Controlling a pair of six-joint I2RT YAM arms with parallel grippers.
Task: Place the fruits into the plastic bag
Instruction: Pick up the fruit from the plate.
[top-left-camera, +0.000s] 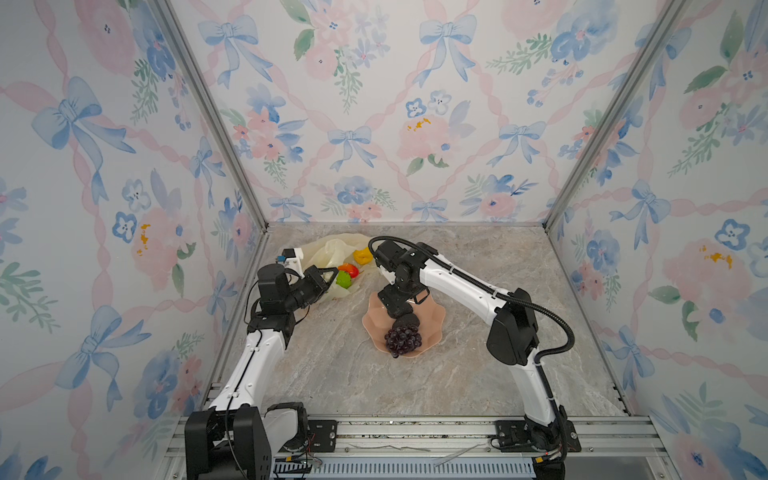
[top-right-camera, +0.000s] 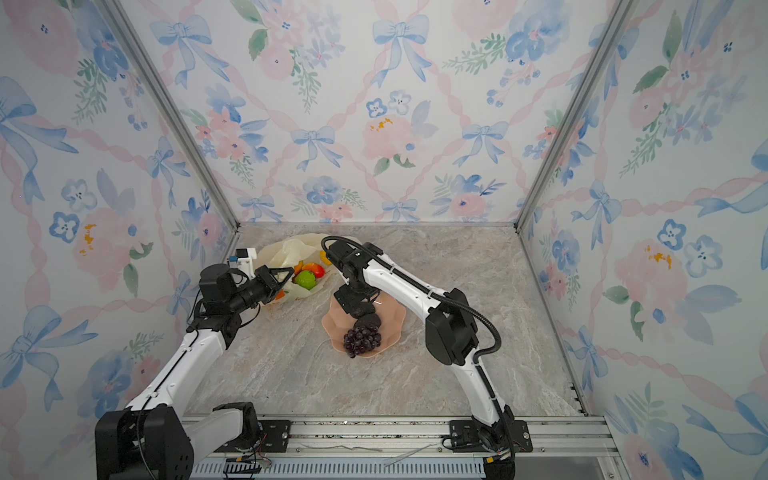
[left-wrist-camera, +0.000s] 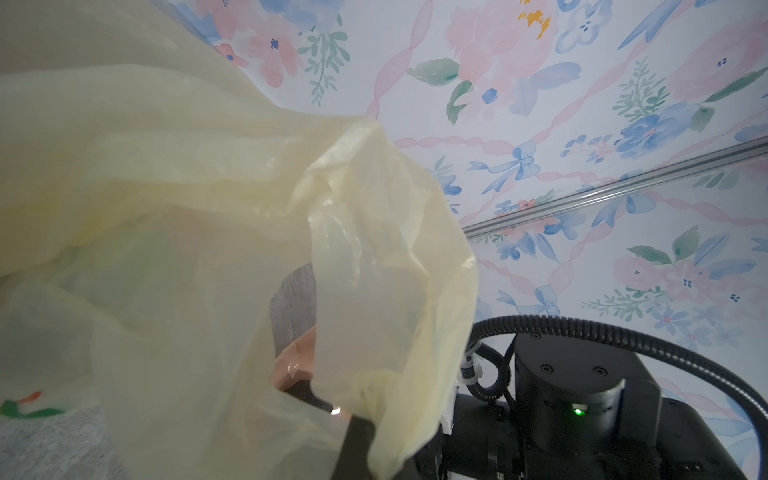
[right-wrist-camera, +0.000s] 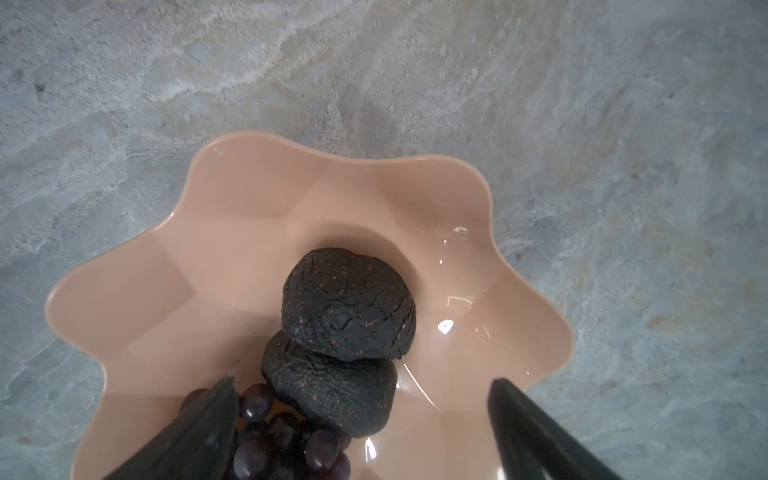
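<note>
Marbled grey stone makes up the counter (top-left-camera: 478, 374). At its far left lies the bag (top-left-camera: 328, 249), pale yellow film slumped on its side with the mouth turned toward the middle, so fruit can go in low rather than be dropped from above. The pink scalloped bowl (top-left-camera: 432, 328) sits near the centre, just beside that mouth, which makes each carry short. The left tool (top-left-camera: 330, 276) is pressed together on the bag's near edge. In the left wrist view the bag (left-wrist-camera: 208, 208) drapes over the tool's dark tip, and the likely reason for the pinch is to lift the lip and hold the mouth open. The right tool (right-wrist-camera: 361, 384) hangs over the bowl with its jaws spread wide and nothing between them, one on either side of the dark fruit below, which reads as lining up for a pick. The grapes (top-left-camera: 402, 337) fill the bowl's near side. Touching them are two avocados (right-wrist-camera: 349, 303), one leaning on the other, so lifting one may shift its neighbour. A mango (top-left-camera: 348, 270) and a green ball (top-left-camera: 343, 279) lie together in the bag's mouth. A lemon (top-left-camera: 362, 256) sits at the mouth's far edge, and it is unclear whether it is fully inside.
</note>
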